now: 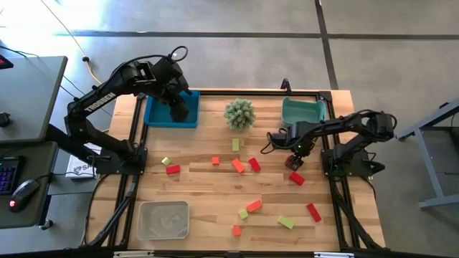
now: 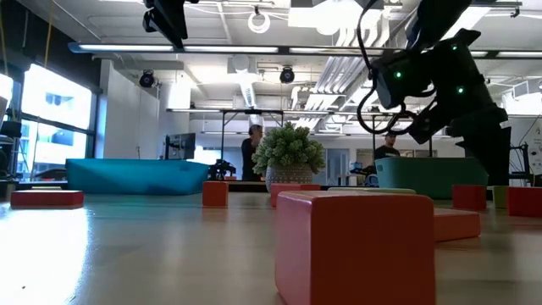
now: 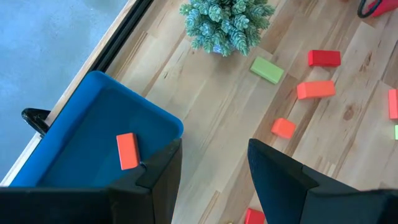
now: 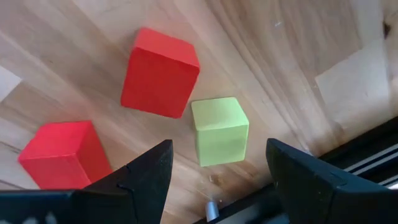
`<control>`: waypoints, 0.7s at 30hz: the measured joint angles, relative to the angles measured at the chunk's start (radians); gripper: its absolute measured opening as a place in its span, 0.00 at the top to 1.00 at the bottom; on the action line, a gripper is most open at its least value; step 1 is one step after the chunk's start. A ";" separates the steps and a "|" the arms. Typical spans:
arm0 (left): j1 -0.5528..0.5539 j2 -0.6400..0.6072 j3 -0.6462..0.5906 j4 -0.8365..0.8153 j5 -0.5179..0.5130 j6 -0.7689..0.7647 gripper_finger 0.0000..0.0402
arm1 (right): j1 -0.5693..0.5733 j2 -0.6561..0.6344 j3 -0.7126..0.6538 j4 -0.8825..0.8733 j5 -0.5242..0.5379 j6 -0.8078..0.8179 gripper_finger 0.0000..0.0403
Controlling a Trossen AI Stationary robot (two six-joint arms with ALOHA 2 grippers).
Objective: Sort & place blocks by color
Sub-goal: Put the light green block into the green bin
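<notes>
Red, orange-red and yellow-green blocks lie scattered flat on the wooden table. My left gripper hangs open over the blue bin. In the left wrist view one orange-red block lies on the bin floor, just ahead of my left gripper. My right gripper is open above the table's right side. In its wrist view a yellow-green cube sits just ahead of the gap between the fingers of my right gripper, beside a red cube and another red block.
A spiky green plant stands at the far middle of the table between the blue bin and a teal bin. A clear bin sits at the near left. People show in the room behind.
</notes>
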 joint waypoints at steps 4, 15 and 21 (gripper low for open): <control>0.000 0.000 0.000 0.000 0.000 0.000 0.57 | -0.015 0.028 0.000 0.006 0.000 0.000 0.39; 0.000 0.000 0.000 0.000 0.000 0.000 0.57 | -0.029 0.116 0.000 0.019 -0.001 -0.027 0.39; 0.000 0.000 0.000 0.000 0.000 0.000 0.57 | -0.029 0.153 0.000 0.033 -0.005 -0.052 0.40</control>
